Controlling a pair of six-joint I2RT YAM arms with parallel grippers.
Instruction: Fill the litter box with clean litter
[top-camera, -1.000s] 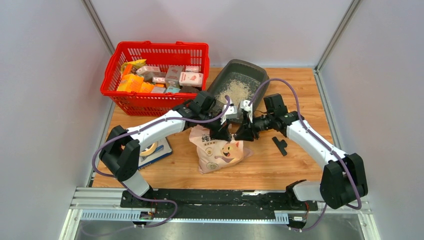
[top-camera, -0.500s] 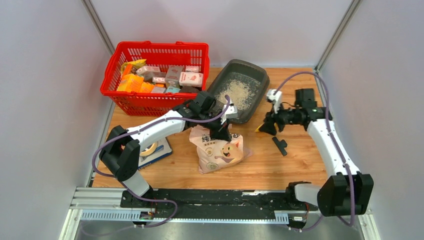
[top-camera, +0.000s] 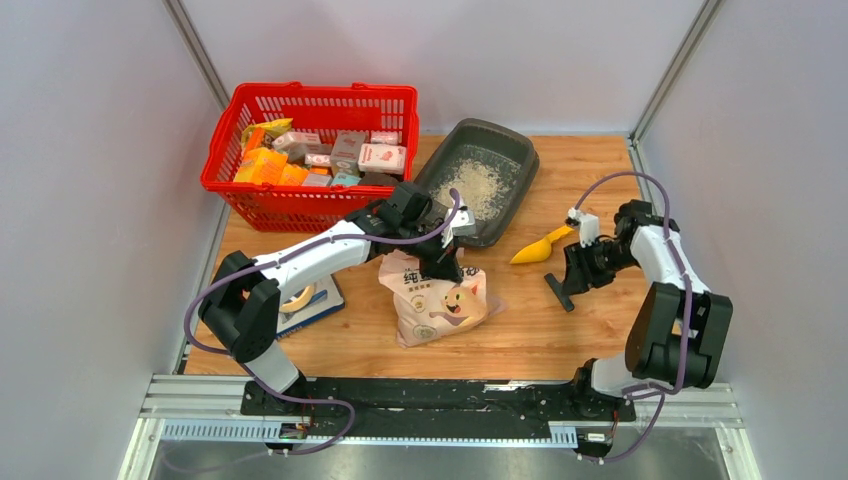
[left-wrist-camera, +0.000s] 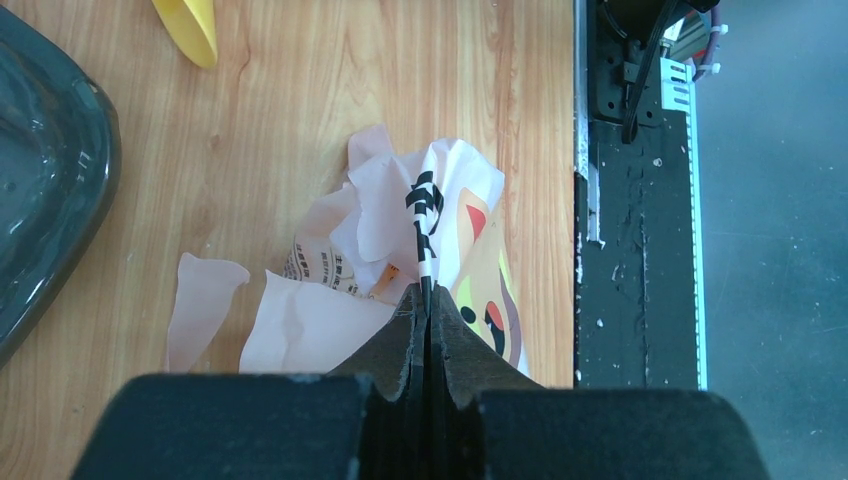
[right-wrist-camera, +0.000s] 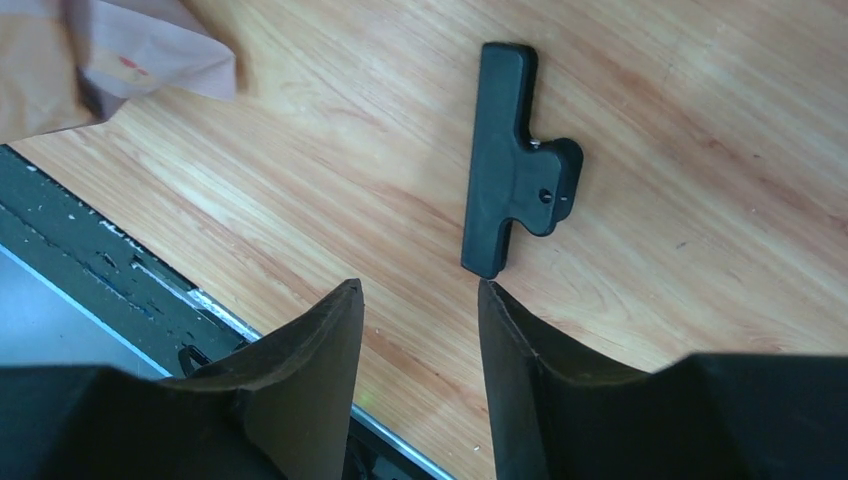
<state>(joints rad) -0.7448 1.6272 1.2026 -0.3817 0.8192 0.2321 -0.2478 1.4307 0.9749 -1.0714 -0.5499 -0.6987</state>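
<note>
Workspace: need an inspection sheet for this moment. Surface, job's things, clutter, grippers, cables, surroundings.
Surface: wooden tabletop; spilled granules too small to tell.
Job's things: dark grey shallow plastic litter box at the back; pale beige litter granules cover part of its floor.
Clutter: red mesh plastic basket full of packets; pink-beige printed cat bag; yellow plastic scoop lying on the wood; black plastic clip; beige tape roll.
Grippers: left gripper shut on the bag's top; right gripper open, empty, over the clip.
Cables: purple cables loop along both arms.
Surroundings: pale walls; black base rail.

Pale litter (top-camera: 478, 181) in grey litter box (top-camera: 524, 160), yellow scoop (top-camera: 536, 251) just beside
</note>
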